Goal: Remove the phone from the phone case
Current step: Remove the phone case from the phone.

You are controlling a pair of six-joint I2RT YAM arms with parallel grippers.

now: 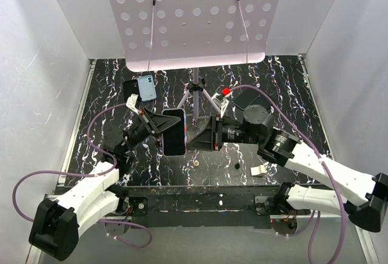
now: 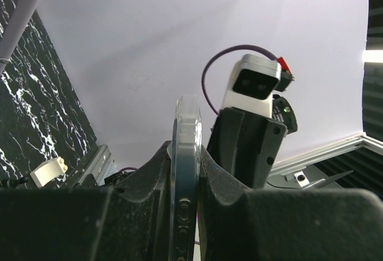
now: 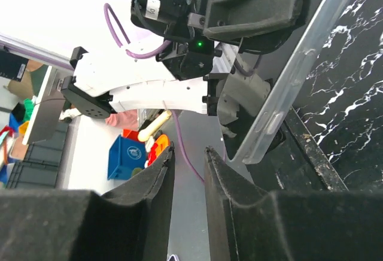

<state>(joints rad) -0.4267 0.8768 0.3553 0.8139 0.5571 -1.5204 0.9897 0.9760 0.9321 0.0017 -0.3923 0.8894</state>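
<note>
My left gripper [image 1: 162, 127] is shut on the phone case [image 1: 174, 132], a clear one with rounded corners, and holds it above the middle of the table. In the left wrist view the case [image 2: 185, 129] stands edge-on between the jaws, side buttons showing. I cannot tell the phone apart from the case around it. My right gripper [image 1: 205, 132] is open and empty just right of the case, jaws a small gap apart. In the right wrist view [image 3: 188, 153] the case's translucent edge [image 3: 293, 81] runs diagonally beyond the fingertips, not touched.
A small light blue slab with a camera spot [image 1: 147, 87] lies on a black slab [image 1: 130, 86] at the back left. Another black slab [image 1: 248, 99] lies back right. A tripod [image 1: 195, 88] holds a perforated white board [image 1: 188, 16]. A small white piece [image 1: 259, 170] lies front right.
</note>
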